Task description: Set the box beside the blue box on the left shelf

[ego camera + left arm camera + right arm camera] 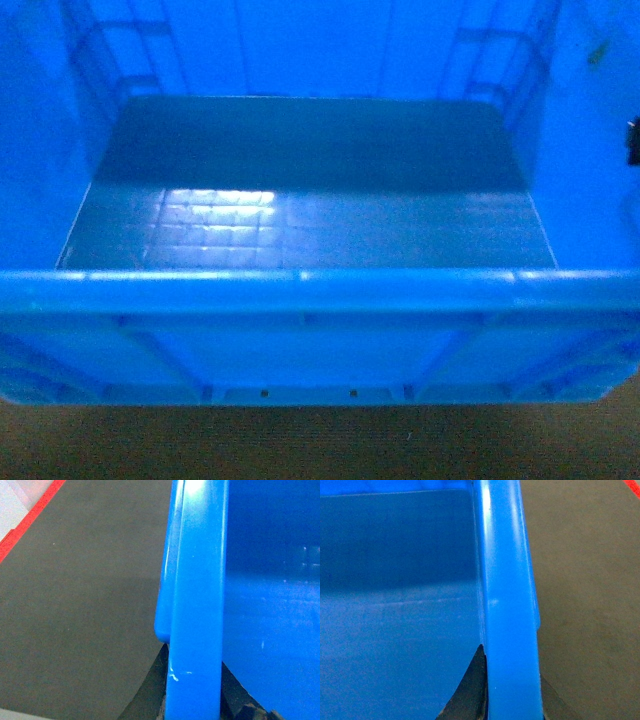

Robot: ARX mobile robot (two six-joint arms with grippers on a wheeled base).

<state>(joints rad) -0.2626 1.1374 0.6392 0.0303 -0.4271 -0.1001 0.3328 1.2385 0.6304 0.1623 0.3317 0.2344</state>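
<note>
Plainly, progress: the box [320,300] is up off the floor [320,445] and carried between the two arms; no shelf and no second blue box show in any view, so the approach and the set-down are judged to be all left.
Box position: it fills the head view, near rim just below the camera, open top upward, inner floor with its square grid in plain sight.
Long axis: it seems to run left to right across the robot's front, the far wall facing away; how level it hangs cannot be told for sure.
Left gripper [192,707]: dark fingers [160,685] stand either side of the left rim at the near edge of its wrist view, clamped on the box.
Right gripper [512,700]: likewise, dark fingers [472,685] straddle the right rim, closed on it.
Surroundings: grey floor under the box, with a red strip [30,520] at the far left.
Empty or full: the box holds nothing.
</note>
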